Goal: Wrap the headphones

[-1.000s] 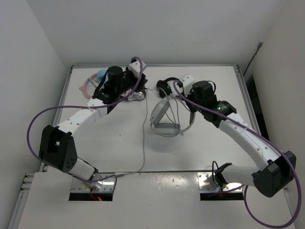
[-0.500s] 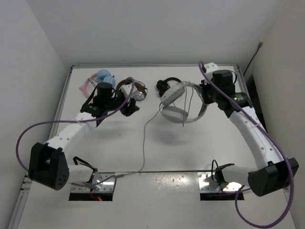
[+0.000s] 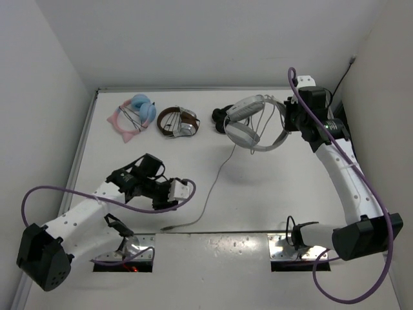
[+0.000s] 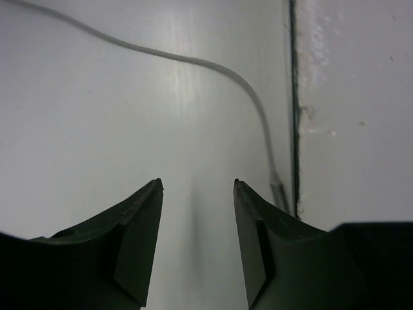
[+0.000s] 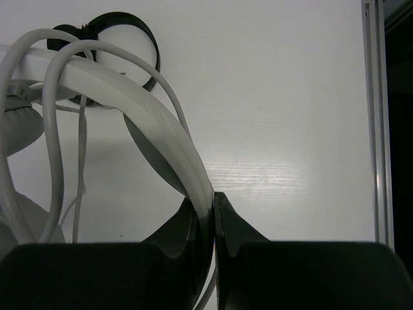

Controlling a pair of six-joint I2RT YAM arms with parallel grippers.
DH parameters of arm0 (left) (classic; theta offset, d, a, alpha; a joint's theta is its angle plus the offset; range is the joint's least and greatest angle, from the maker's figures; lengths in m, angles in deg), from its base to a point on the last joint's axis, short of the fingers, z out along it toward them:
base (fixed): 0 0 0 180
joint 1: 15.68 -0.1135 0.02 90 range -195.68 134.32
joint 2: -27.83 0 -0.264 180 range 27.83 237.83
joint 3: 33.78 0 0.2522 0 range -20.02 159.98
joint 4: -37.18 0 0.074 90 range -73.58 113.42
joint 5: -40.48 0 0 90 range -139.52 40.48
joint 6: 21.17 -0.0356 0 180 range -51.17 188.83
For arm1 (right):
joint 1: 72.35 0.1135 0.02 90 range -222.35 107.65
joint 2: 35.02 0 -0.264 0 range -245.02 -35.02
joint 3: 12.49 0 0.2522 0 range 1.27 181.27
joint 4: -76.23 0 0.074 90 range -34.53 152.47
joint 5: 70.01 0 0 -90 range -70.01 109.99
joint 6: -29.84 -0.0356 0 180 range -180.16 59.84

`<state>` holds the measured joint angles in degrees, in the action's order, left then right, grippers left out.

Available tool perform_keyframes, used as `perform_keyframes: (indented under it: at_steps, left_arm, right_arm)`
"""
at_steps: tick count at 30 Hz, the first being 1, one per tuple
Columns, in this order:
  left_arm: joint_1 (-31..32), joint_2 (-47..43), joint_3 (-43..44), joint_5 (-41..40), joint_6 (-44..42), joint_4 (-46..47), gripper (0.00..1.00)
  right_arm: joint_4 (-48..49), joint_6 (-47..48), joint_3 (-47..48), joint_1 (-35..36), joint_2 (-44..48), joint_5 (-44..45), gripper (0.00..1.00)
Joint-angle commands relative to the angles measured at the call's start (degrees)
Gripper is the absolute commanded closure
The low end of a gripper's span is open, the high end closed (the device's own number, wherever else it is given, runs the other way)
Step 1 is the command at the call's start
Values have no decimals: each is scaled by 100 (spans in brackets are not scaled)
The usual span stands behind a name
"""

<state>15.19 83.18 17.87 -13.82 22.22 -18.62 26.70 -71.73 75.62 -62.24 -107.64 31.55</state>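
Observation:
The large white headphones (image 3: 253,123) hang above the back right of the table, their headband (image 5: 142,103) clamped between the jaws of my right gripper (image 3: 288,121) (image 5: 213,194), which is shut on it. Loops of the thin grey cable (image 5: 55,148) lie over the band. The rest of the cable (image 3: 218,175) trails down to the table and ends in a plug (image 3: 169,228) at the front seam. My left gripper (image 3: 173,201) (image 4: 197,183) hovers open and empty low over the table. The cable (image 4: 213,64) curves ahead of it, and the plug (image 4: 277,190) lies nearer the front edge than the gripper.
A small black pair (image 3: 222,116) (image 5: 129,22) lies under the raised headphones. A brown-and-silver pair (image 3: 179,121) and a pink-and-blue pair (image 3: 132,116) lie along the back left. The dark seam (image 4: 293,129) runs along the table's front edge, and a rail (image 5: 374,97) borders the right side.
My right arm carried the headphones up and towards the back right corner, dragging the cable. My left arm swung from the back row to the near left, its jaws a little wider.

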Motion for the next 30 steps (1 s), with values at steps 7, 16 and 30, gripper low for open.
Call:
perform_keyframes:
  at_steps: [7,16,30]
  left_arm:
    - [753,1222,131,-459,-894,-850,48]
    - [1438,1478,-36,-696,-701,-480,44]
    - [2028,2102,-467,-1830,407,749,46]
  right_arm:
    - [466,-346,484,-18,-42,93,100]
    - [466,-591,643,-185,-94,260,100]
    - [360,-934,695,-290,-147,603,100]
